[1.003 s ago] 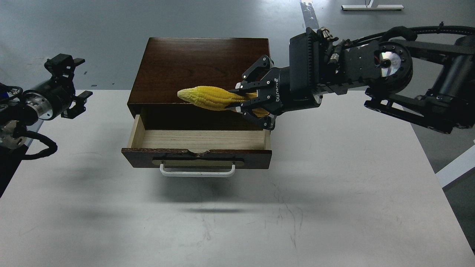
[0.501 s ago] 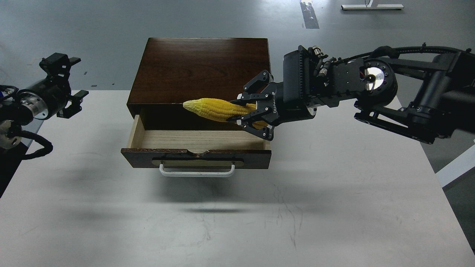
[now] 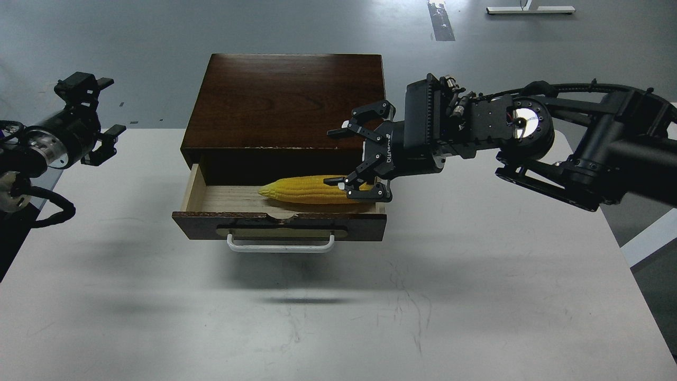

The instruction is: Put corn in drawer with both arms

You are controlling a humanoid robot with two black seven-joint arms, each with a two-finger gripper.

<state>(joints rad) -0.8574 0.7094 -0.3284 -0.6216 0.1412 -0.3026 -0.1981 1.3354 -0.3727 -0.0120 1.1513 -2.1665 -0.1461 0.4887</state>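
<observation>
The yellow corn (image 3: 309,189) lies lengthwise inside the open drawer (image 3: 279,222) of the dark brown wooden box (image 3: 285,100), its tapered end to the left. My right gripper (image 3: 346,156) hangs just above the corn's right end with its fingers spread wide; the lower fingers (image 3: 365,188) overlap that end of the corn in view. My left gripper (image 3: 98,114) is at the far left, away from the box, its fingers spread and holding nothing.
The box stands at the back middle of the white table (image 3: 476,275). The drawer's white bar handle (image 3: 281,244) faces me. Grey floor lies beyond the table's far edge.
The right gripper lowered, then opened and let go of the corn, which now lies in the drawer. The left gripper has shifted slightly left and up.
</observation>
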